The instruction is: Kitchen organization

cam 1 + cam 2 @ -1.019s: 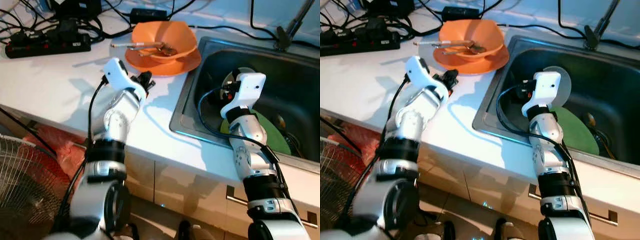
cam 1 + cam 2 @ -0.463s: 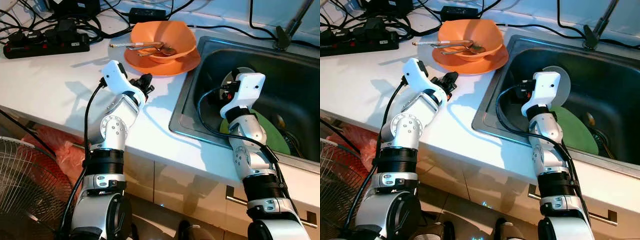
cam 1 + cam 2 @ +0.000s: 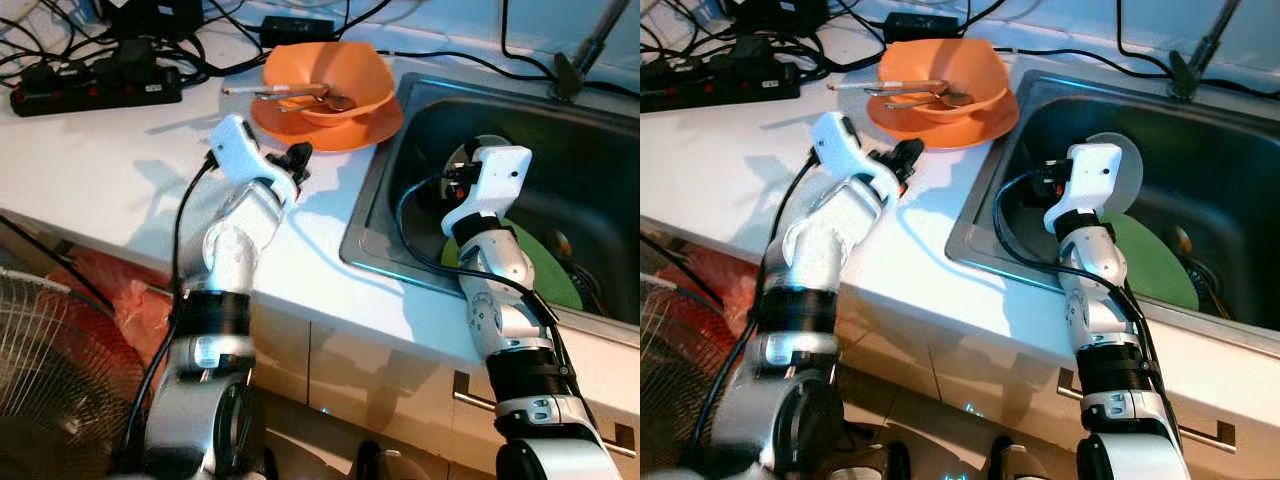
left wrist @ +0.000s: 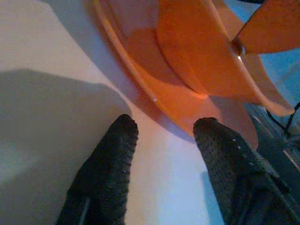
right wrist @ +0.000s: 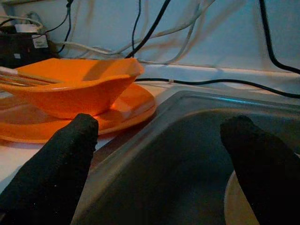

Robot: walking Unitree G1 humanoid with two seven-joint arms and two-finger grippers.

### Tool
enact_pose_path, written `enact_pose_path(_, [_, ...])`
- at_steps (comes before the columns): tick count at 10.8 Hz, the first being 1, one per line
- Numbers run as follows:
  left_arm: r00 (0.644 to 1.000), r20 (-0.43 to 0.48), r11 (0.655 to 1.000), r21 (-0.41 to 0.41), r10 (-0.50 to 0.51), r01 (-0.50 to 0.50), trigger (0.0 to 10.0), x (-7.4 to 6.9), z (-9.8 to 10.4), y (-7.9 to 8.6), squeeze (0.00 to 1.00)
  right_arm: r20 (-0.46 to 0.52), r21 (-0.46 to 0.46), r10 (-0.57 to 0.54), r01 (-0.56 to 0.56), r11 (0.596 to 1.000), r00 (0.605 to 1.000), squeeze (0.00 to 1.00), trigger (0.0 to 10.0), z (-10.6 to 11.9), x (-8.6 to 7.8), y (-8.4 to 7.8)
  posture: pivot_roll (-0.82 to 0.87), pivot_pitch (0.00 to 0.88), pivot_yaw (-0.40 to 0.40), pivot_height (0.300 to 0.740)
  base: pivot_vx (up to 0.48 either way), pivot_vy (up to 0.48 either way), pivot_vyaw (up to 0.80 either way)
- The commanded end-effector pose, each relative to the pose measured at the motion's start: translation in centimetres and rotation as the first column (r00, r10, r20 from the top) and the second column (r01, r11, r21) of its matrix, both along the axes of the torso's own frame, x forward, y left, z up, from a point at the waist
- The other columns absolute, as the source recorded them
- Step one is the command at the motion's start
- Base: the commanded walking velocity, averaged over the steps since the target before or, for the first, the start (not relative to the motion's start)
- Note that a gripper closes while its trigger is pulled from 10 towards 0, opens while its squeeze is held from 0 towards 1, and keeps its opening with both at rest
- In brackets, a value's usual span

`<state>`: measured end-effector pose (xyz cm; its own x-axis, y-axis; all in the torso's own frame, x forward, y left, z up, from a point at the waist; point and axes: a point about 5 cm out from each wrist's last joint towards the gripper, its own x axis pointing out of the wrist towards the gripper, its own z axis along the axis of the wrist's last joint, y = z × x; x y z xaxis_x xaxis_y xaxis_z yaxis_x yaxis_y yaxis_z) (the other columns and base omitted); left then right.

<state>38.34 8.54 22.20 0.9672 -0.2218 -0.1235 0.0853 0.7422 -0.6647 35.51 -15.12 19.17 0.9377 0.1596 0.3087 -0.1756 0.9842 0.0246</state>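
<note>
An orange bowl (image 3: 325, 75) holding a spoon and chopsticks (image 3: 285, 92) sits on an orange plate (image 3: 345, 128) on the white counter, just left of the sink. My left gripper (image 4: 166, 123) is open and low over the counter. Its fingertips are right at the plate's near rim (image 4: 154, 99), not touching it. My right gripper (image 5: 161, 123) is open above the steel sink (image 3: 575, 180), pointing toward the bowl (image 5: 70, 89). In the sink lie a green plate (image 3: 550, 275) and a small pale plate (image 3: 487, 143), partly hidden behind my right wrist.
A black power strip (image 3: 95, 90) and tangled cables lie along the back of the counter. The faucet (image 3: 585, 45) rises behind the sink. Below the counter edge stand a wire fan (image 3: 50, 370) and a red bag (image 3: 120, 295).
My left arm's elbow has swung and its gripper has edged slightly toward the orange plate. The right arm holds still over the sink.
</note>
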Motion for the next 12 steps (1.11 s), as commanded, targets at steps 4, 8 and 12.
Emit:
enact_pose_path(4, [0.997,-0.073,0.999,-0.026,-0.029,0.027,10.0,1.0,-0.6,-1.3,0.0,-0.034,-0.001,0.007,-0.007,1.0,0.999,0.0,10.0,-0.9,0.0,0.0,0.02,0.161,0.017,0.74,0.0,0.0,0.0])
enact_pose_path(8, [0.997,-0.071,0.999,-0.035,-0.015,0.013,10.0,2.0,-0.1,-1.3,0.0,-0.038,-0.003,0.011,-0.011,1.0,0.999,0.0,10.0,-0.9,0.1,0.1,0.02,0.168,0.015,0.74,0.0,0.0,0.0])
enact_pose_path(12, [0.997,-0.078,1.0,-0.031,-0.004,0.002,10.0,2.8,-0.2,-1.4,0.0,-0.039,-0.006,0.01,-0.011,1.0,0.999,0.0,10.0,-0.9,-0.2,0.0,0.0,0.183,0.011,0.74,0.0,0.0,0.0])
